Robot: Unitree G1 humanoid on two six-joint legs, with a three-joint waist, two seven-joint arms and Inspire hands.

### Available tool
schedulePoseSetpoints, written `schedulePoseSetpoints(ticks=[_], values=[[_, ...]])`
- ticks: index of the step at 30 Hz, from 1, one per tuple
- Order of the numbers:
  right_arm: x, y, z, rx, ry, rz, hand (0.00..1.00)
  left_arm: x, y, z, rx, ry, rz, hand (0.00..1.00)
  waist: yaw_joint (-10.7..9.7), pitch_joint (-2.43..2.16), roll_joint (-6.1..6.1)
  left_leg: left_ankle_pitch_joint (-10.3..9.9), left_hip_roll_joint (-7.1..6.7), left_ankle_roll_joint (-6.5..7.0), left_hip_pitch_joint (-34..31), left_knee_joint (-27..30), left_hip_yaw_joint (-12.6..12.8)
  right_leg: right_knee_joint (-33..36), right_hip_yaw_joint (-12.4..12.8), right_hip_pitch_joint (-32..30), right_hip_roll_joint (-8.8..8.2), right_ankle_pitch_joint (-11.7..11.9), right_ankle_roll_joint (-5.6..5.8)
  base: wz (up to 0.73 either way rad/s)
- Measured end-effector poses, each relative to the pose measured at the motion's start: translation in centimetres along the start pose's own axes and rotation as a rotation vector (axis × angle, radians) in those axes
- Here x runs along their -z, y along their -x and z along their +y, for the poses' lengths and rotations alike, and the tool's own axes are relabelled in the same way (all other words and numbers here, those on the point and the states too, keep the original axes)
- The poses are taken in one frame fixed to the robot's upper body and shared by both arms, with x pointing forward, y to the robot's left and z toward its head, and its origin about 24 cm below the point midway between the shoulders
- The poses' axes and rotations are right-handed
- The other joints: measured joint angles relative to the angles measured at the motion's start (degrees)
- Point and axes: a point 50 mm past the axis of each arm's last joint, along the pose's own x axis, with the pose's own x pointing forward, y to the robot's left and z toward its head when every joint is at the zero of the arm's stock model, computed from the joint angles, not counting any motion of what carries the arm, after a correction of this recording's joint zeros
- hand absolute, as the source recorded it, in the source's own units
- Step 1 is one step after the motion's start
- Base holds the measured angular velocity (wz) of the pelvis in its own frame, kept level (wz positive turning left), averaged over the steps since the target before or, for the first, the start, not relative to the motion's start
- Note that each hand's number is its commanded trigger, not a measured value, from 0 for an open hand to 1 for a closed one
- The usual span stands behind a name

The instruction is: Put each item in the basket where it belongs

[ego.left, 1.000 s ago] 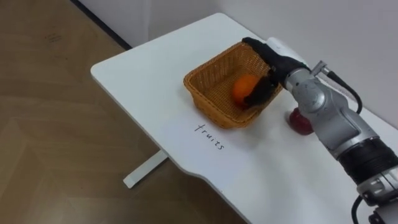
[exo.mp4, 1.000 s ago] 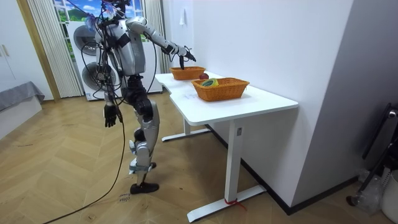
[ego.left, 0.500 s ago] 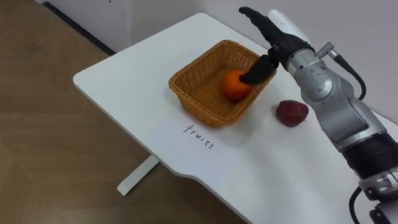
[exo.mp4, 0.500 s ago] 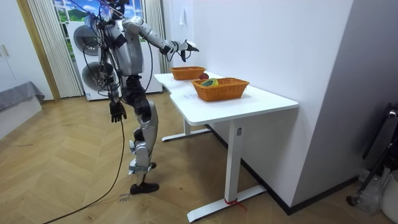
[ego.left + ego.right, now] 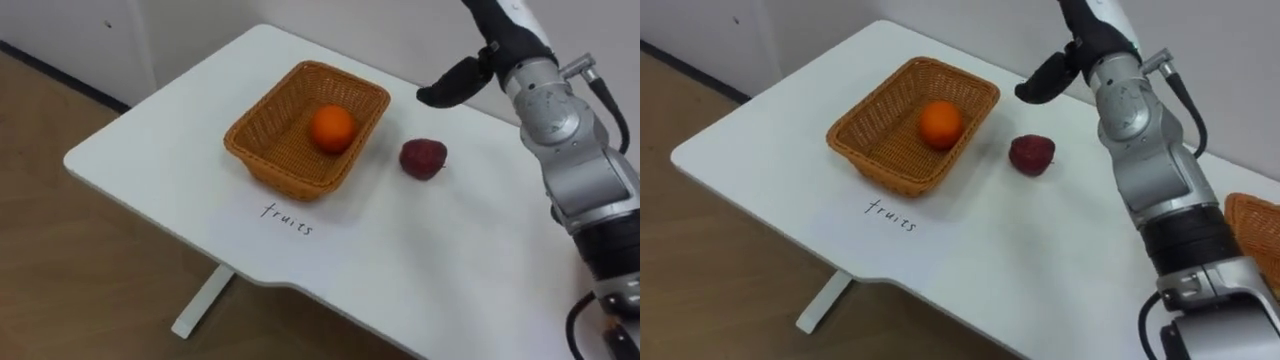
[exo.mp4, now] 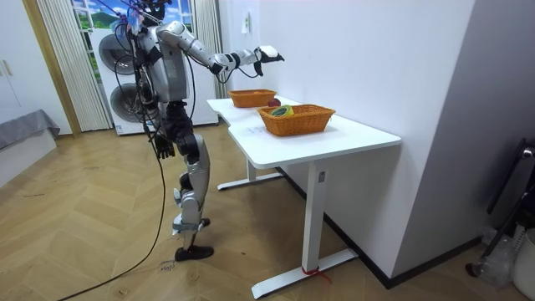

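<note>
Left eye view has the right hand lifted clear above the white table, fingers loosely spread and holding nothing. Below it and to its left, the orange lies inside the wicker basket beside the handwritten label, where fruit belongs. Just under the hand, the dark red fruit sits on the tabletop outside that basket, probably the next piece to sort. The left hand hangs at the robot's side.

basket: woven wicker | table: smooth matt white | floor: wood
</note>
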Motion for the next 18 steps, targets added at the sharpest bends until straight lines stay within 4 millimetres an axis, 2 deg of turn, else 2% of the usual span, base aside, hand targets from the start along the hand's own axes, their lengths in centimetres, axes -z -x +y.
schedulePoseSetpoints(ticks=[3,7,13,14,18], values=[[0.1,0.0,-0.3,0.01,-0.01,0.004,0.0,0.6,0.1,-0.1,0.006,-0.003,0.014,0.0,-0.79,-0.11,-0.23,0.0,0.02,0.0,0.2,-0.1,0.0,-0.06,-0.07,0.12,0.04,0.01,-0.01,0.0],[0.4,0.0,-0.5,0.008,-0.07,0.016,0.0,1.0,0.1,-0.1,0.008,-0.005,0.024,0.0,-1.66,0.19,-0.54,0.0,0.05,0.0,0.77,-0.27,-0.01,-0.15,-0.14,0.36,0.04,0.01,-0.01,0.0],[1.3,0.2,0.2,-0.034,-0.092,0.05,0.0,0.9,0.1,-0.1,0.011,-0.006,0.022,0.0,-1.73,0.58,-1.24,-0.01,0.04,-0.01,0.74,-0.27,0.0,-0.13,-0.21,0.39,0.03,0.01,-0.01,0.0],[1.4,0.2,0.2,-0.042,-0.09,0.052,0.0,0.9,0.1,-0.1,0.011,-0.007,0.023,0.0,-1.63,0.8,-1.14,-0.01,0.04,-0.01,0.65,-0.27,-0.01,-0.14,-0.17,0.3,0.04,0.01,-0.01,0.0],[2.0,0.2,0.4,-0.049,-0.09,0.074,0.0,0.8,0.0,0.0,0.012,-0.013,0.02,0.0,-1.43,0.81,-1.45,-0.02,0.03,-0.02,0.42,-0.24,-0.11,-0.24,-0.35,0.11,0.08,0.02,-0.01,0.0]])
